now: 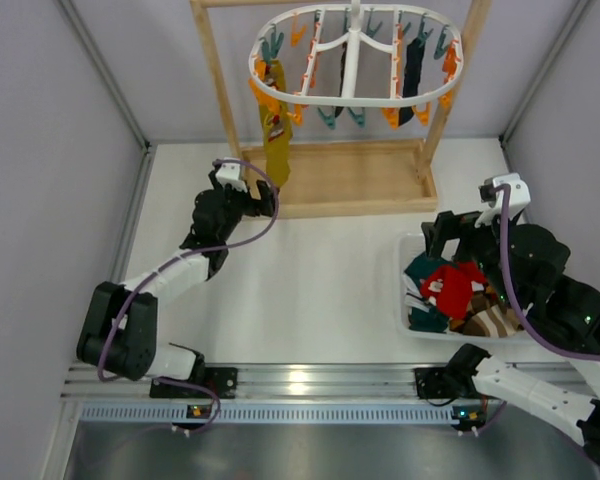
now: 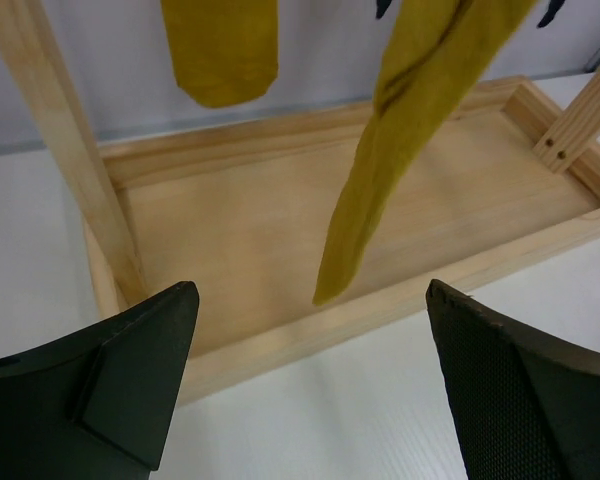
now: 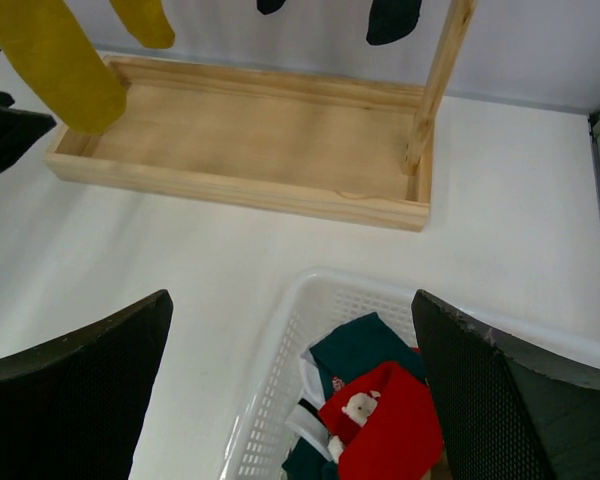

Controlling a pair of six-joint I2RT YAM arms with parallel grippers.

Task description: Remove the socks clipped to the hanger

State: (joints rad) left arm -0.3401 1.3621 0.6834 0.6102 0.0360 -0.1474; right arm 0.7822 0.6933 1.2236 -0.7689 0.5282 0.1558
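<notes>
Holding the left gripper (image 1: 263, 200) with its jaws spread wide and empty, we are positioning it just before the lower end of a mustard sock (image 1: 276, 135) that is hanging from the hanger (image 1: 352, 60) over the wooden stand (image 1: 350, 180). 2 dark socks (image 1: 412, 65) are hanging further right. The right gripper (image 1: 445, 232), equally wide and empty, is hovering at the white basket (image 1: 405, 300), which is holding red and teal socks (image 1: 448, 288).

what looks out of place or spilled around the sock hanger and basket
Nothing stands out. The mustard socks and dark socks hang straight from the hanger on the wooden stand, and the other socks all lie inside the white basket, none on the table.
</notes>
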